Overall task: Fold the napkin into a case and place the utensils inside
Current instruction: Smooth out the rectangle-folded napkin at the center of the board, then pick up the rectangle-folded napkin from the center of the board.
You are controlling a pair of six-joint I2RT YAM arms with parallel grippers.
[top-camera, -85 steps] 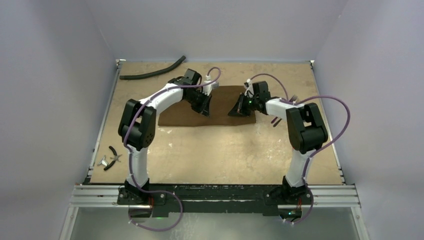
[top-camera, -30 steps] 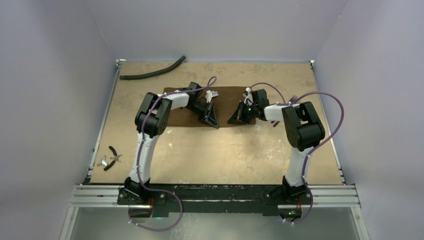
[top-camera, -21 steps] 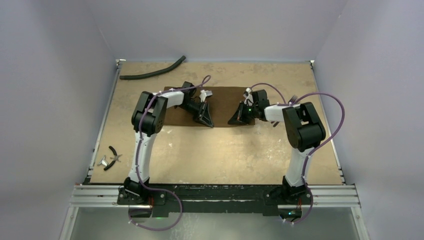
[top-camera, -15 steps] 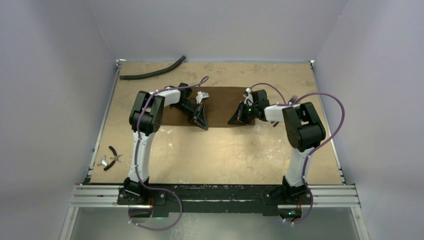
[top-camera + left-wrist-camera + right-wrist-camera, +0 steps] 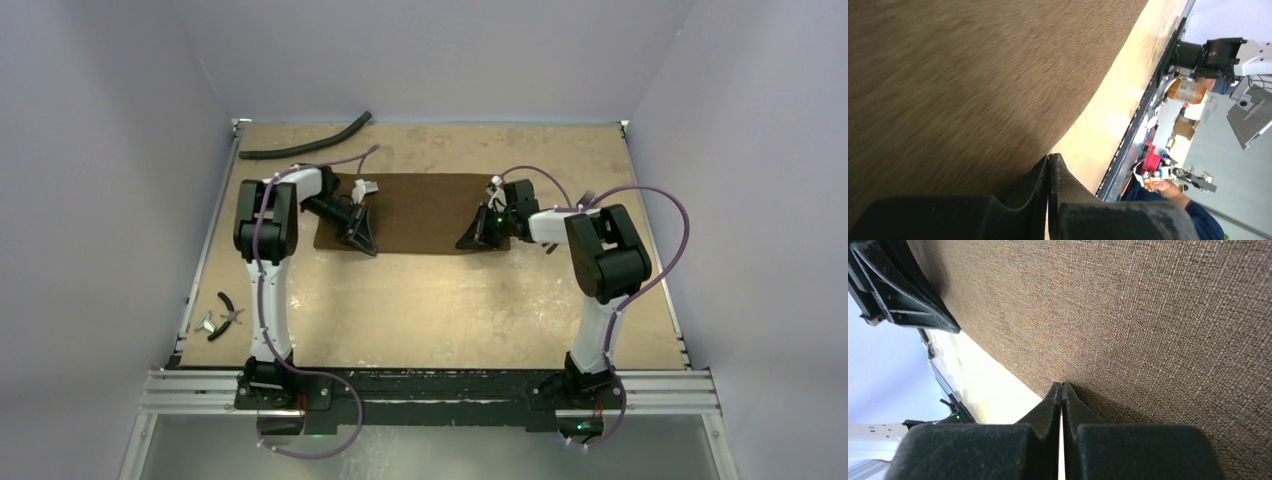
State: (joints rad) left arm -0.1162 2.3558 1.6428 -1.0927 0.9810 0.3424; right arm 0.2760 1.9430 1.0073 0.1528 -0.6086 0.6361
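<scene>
Since the earlier frame the left pincer (image 5: 362,240), closed on nothing, has slid left along the near edge of the napkin (image 5: 420,208), the right pincer (image 5: 468,240) staying closed at its right end; smoothing before folding, next needs an opened grip on an edge; no case yet, utensils (image 5: 553,244) outside on the bench (image 5: 440,300).

One napkin (image 5: 420,210), perhaps two utensils (image 5: 551,243)

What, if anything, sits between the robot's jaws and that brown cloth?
Nothing visible does. The left gripper and the right gripper both rest with shut jaws right at the napkin's near edge, with no object between them and the cloth.
</scene>
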